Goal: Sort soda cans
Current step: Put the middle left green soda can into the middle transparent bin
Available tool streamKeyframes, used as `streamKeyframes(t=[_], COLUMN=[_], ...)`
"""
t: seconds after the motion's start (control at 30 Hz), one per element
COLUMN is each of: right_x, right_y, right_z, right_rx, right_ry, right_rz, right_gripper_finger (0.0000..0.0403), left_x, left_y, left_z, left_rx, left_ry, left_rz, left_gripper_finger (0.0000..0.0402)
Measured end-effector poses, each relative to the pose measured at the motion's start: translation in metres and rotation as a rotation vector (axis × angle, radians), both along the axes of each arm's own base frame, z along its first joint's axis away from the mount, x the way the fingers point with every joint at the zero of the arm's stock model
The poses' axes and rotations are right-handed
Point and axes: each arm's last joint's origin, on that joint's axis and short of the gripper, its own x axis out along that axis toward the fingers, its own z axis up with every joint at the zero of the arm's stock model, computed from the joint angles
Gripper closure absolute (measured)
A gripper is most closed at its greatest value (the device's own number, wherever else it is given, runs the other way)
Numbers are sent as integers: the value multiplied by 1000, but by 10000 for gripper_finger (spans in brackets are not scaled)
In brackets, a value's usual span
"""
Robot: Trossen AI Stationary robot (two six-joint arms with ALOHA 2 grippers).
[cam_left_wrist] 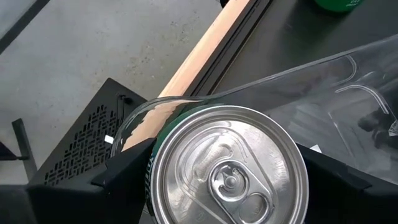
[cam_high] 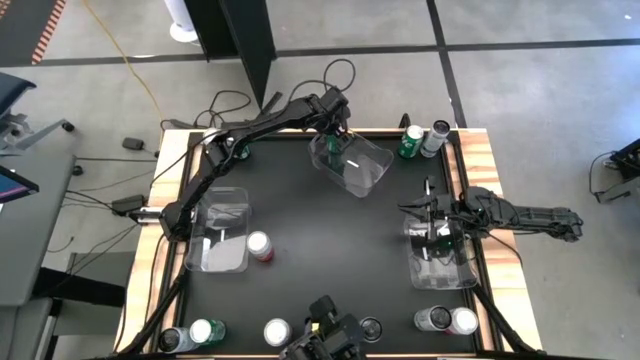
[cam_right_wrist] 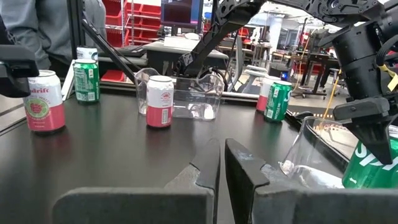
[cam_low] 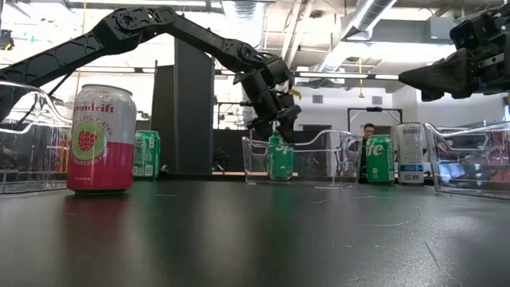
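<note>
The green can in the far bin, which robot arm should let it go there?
Left. Its left gripper already grips that green can inside the far bin; the right gripper hovers over another bin.

Grey concrete floor (cam_high: 520,25) (dark seams), red shelving (cam_right_wrist: 134,15) behind.

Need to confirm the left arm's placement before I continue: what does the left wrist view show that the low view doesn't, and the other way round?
Only the left wrist view shows the silver top and pull tab of the green can, held between the left gripper's dark fingers at the clear bin's rim.

Only the low view shows that can's green side, low in the bin, and a pink can in the foreground.

Both show the left gripper gripping that can.
</note>
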Motion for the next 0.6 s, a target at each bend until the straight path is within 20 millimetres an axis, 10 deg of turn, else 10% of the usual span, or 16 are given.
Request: streamKeyframes(t=[0.6], right_x=[0], right_y=[0], right_z=[0], right_rx=[0], right_ry=[0], right_rz=[0], right_gripper_finger=[358], left_x=[-2], left_y=[2], left_z=[3], left_rx=[-33], left_ry=[-36], left_rz=[23], left_gripper_finger=[56])
